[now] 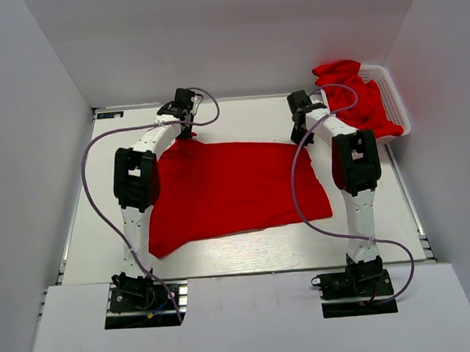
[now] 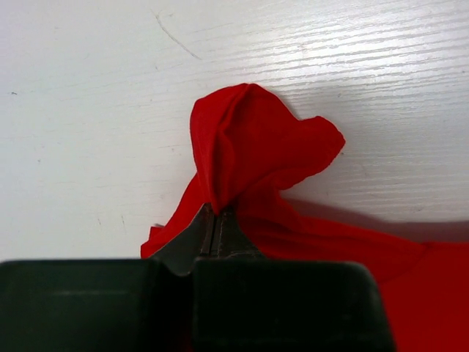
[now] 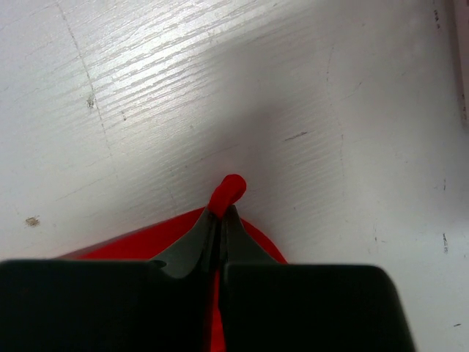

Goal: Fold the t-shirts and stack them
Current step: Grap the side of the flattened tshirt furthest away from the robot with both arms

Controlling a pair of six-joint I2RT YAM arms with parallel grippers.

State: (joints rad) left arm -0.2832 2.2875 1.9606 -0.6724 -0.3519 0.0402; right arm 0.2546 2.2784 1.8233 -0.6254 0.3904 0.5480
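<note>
A bright red t-shirt (image 1: pixel 236 188) lies spread across the middle of the white table. At its far left corner my left gripper (image 1: pixel 186 131) is shut on a bunched fold of the t-shirt (image 2: pixel 253 147), which bulges up past the gripper (image 2: pixel 217 213). My right gripper (image 1: pixel 299 134) is at the far right corner, shut on a small nub of the t-shirt (image 3: pixel 229 192) that pokes out past the gripper (image 3: pixel 220 214). More red t-shirts (image 1: pixel 358 97) are heaped in the basket at the back right.
The white lattice basket (image 1: pixel 396 102) stands at the table's back right corner against the white wall. White walls enclose the table on the left, back and right. Purple cables loop from both arms.
</note>
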